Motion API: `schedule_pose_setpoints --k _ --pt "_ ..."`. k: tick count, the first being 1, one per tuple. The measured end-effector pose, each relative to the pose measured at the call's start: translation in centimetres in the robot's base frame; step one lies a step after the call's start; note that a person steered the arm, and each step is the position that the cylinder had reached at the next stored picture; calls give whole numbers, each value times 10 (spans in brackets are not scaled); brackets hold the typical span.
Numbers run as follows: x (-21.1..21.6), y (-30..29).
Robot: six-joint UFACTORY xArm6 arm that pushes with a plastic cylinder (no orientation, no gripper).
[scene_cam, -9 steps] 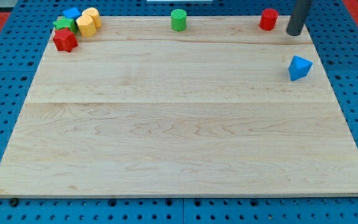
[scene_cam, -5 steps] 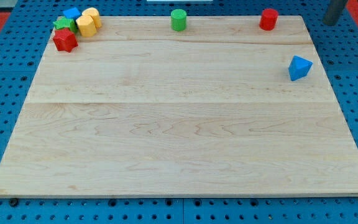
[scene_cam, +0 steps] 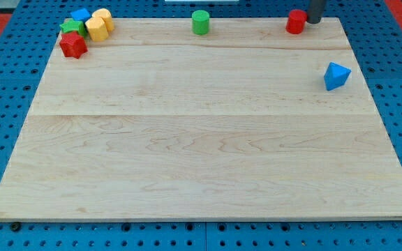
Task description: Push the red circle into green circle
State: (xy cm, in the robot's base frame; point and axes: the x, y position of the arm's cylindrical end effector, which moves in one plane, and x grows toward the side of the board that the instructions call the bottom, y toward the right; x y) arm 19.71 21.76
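Right now my tip [scene_cam: 314, 22] sits at the view's top right, just beside the red circle [scene_cam: 296, 21] on its right flank, so close that I cannot tell whether they touch; the rod carries no gripper, so there is nothing to open or clench. The red circle stands at the worktop [scene_cam: 201, 153] far edge, with almost no board behind it. The green circle [scene_cam: 200, 22] stands at that same top edge, well apart to the view's left, and the strip of board between the two is bare. A blue triangular block [scene_cam: 336, 75] lies near the right edge, below the red circle and well clear of that strip. In the top left corner a cluster crowds the edge: a red star-shaped block [scene_cam: 73, 45], a green block [scene_cam: 72, 28], a blue block [scene_cam: 81, 14] and two yellow blocks [scene_cam: 100, 24] packed close together, the blue one partly off the board's top edge. The whole middle and lower board lies open.
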Motion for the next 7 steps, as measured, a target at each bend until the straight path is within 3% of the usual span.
schedule_pose_setpoints --k 3,5,7 --pt "-3 -83" --pt "-1 -32" --pt "44 -68"
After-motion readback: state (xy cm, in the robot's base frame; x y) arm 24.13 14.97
